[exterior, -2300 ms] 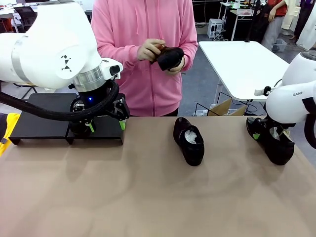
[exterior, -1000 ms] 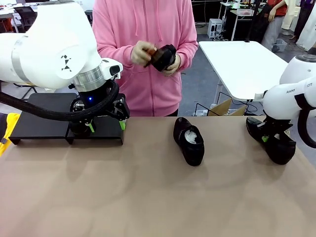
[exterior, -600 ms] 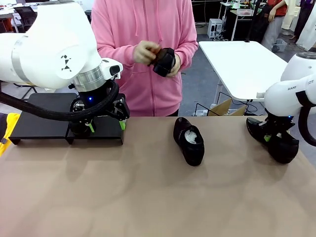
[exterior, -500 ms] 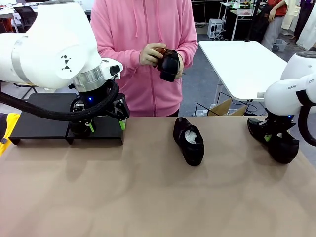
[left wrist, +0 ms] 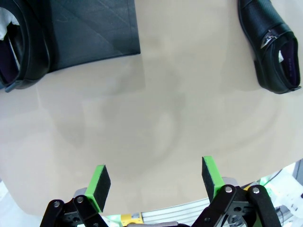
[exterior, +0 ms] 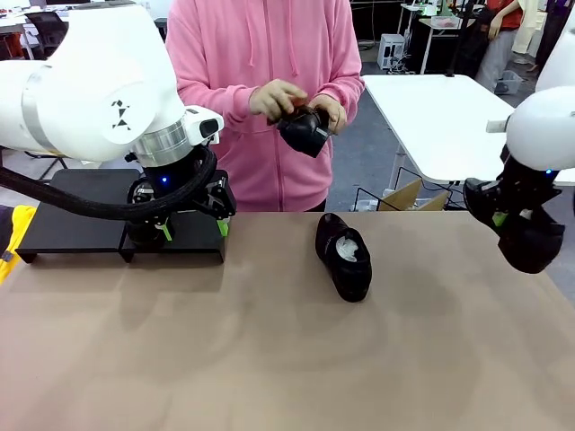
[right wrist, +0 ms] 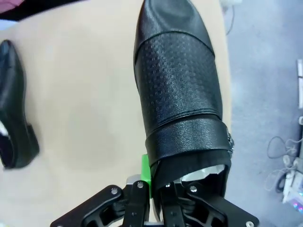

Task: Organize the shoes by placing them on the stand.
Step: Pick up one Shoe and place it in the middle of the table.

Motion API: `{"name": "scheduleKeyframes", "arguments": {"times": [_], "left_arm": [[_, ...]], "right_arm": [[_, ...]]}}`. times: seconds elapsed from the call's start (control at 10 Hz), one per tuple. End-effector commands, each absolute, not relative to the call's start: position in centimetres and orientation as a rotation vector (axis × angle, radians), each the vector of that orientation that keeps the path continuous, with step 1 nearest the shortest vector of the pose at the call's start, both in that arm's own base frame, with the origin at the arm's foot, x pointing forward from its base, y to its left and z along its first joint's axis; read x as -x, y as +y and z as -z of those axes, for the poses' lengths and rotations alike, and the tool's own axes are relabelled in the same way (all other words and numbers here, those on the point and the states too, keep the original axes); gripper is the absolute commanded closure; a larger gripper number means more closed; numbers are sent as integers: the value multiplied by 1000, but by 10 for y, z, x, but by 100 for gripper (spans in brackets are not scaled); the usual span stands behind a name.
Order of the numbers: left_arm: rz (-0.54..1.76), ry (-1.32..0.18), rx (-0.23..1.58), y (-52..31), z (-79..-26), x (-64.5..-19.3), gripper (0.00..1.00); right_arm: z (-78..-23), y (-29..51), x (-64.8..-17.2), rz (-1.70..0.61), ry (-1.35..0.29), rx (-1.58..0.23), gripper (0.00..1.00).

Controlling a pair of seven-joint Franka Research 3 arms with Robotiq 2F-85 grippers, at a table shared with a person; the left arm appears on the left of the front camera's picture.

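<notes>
Now the right claw (right wrist: 152, 176), pinching the buckled shoe (right wrist: 179, 85), has lifted it off the surface (exterior: 269, 359). The stand (exterior: 67, 220) likely comes next; left claw (left wrist: 155, 182) hangs spread.

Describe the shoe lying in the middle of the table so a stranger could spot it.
On the tan table, straight in front of the person in pink, lies a black shoe with white paper inside. It alone rests free on the tabletop: a second shoe hangs in the right gripper, a third shoe is in the person's hands.
</notes>
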State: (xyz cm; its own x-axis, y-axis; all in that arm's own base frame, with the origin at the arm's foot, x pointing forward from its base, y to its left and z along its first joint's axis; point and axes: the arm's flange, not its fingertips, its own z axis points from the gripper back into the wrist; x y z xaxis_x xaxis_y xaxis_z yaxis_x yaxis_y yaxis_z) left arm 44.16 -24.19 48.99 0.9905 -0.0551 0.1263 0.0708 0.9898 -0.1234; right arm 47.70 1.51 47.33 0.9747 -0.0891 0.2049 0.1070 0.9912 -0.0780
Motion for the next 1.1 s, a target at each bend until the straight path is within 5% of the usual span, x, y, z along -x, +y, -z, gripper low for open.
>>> {"name": "scheduleKeyframes", "arguments": {"times": [0.0, 0.7, 1.0], "left_arm": [[62, -124, 131, -240, -491, -441, 0], [62, -124, 131, -240, -491, -441, 0], [62, -124, 131, -240, -491, -441, 0]], "right_arm": [[-491, 50, -418, 110, -196, 135, 100], [-481, 34, -436, 104, -177, 109, 100], [-488, 147, -381, 141, -193, 32, 100]]}}
